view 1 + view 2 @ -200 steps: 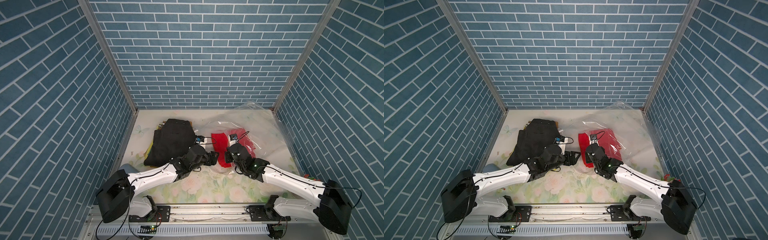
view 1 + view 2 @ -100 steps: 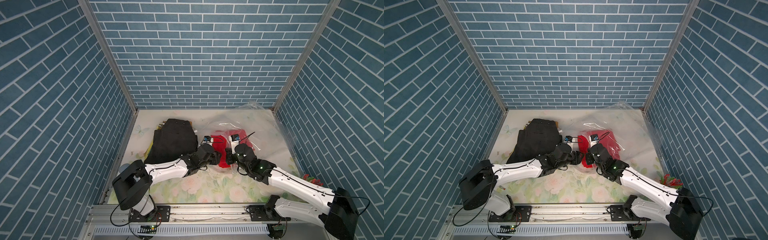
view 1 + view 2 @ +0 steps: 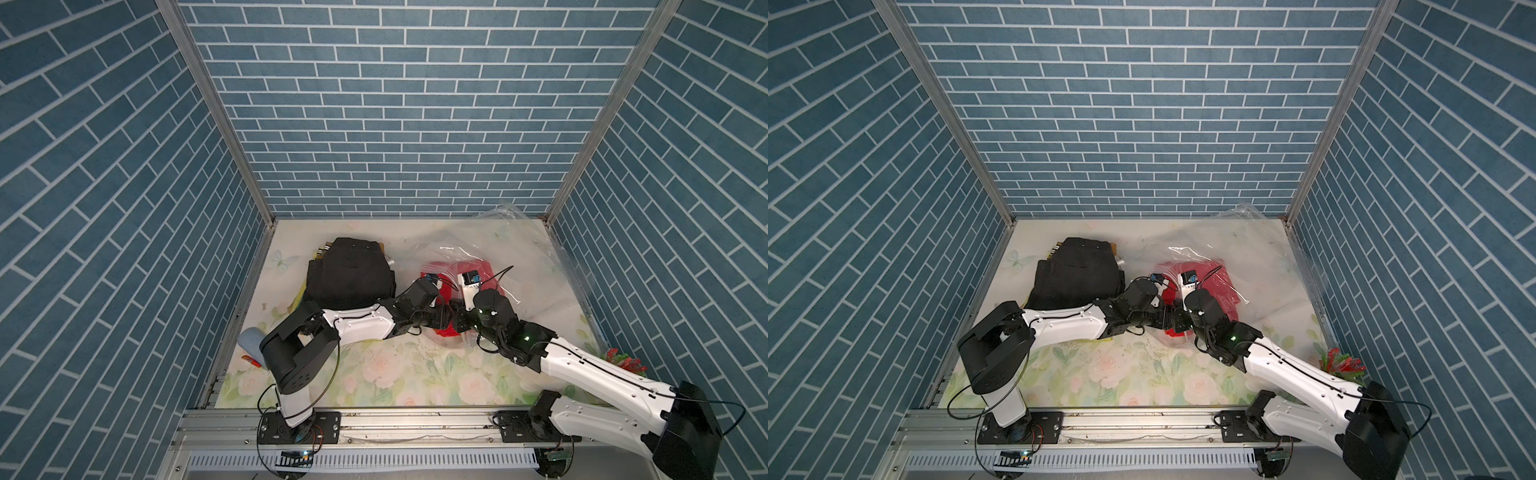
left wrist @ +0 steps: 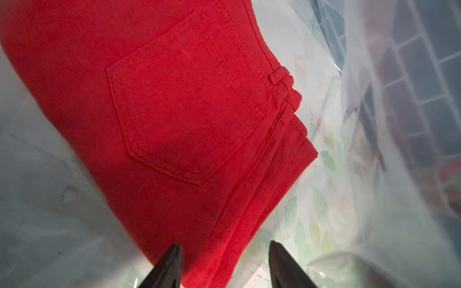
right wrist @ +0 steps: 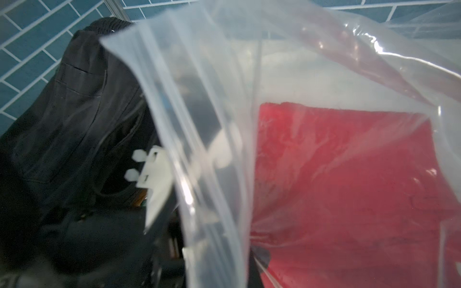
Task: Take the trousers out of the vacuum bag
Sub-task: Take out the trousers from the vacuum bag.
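Red trousers (image 4: 179, 104) lie folded inside the see-through vacuum bag (image 3: 519, 249), right of the table's middle in both top views. My left gripper (image 4: 224, 249) is inside the bag's mouth and open, and the folded edge of the red trousers lies between its fingers. My right gripper (image 5: 232, 264) is shut on the vacuum bag's zip-strip edge (image 5: 199, 99) and holds it up. The two grippers meet at the near end of the bag (image 3: 1258, 257), left gripper (image 3: 1169, 313) beside right gripper (image 3: 1179, 320). Black trousers (image 3: 349, 274) top a pile to the left, outside the bag.
A grey-blue oval case (image 3: 251, 338) lies at the table's left edge near the left arm's elbow. A red and green plastic thing (image 3: 1341, 361) sits by the right wall. Blue brick-pattern walls close in three sides, and the arms' rail (image 3: 415, 419) runs along the front.
My left arm has reached to the right, bringing its gripper into the bag's mouth against the red trousers, and its jaws have narrowed. The right gripper has stayed shut on the bag's edge.
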Controlling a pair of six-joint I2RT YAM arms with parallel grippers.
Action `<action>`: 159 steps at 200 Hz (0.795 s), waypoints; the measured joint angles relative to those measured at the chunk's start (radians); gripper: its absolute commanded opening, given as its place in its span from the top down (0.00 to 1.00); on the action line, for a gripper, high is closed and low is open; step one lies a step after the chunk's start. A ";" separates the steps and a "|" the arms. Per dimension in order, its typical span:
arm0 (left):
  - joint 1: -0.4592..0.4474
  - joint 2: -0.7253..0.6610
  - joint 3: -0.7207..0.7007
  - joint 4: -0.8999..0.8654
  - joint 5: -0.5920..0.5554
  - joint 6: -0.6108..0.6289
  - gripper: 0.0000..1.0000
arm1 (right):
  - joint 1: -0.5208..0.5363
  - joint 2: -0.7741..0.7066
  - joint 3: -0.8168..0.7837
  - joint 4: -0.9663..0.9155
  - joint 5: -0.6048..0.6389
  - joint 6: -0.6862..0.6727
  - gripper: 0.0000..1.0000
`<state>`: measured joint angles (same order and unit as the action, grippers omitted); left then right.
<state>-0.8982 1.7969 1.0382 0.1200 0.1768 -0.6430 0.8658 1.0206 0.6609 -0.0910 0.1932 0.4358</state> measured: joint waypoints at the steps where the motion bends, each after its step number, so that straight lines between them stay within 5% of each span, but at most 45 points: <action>1: 0.002 0.002 0.001 0.000 0.001 0.001 0.35 | 0.000 -0.001 0.000 0.000 -0.001 0.000 1.00; 72: 0.103 0.103 0.113 0.027 0.002 -0.029 0.23 | 0.000 -0.081 -0.004 -0.018 -0.050 -0.026 1.00; 159: 0.166 0.185 0.298 -0.081 -0.138 -0.011 0.23 | 0.000 -0.092 -0.008 -0.043 -0.063 -0.035 1.00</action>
<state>-0.7319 1.9816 1.3365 0.0391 0.0391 -0.6537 0.8658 0.9283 0.6533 -0.1341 0.1303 0.4007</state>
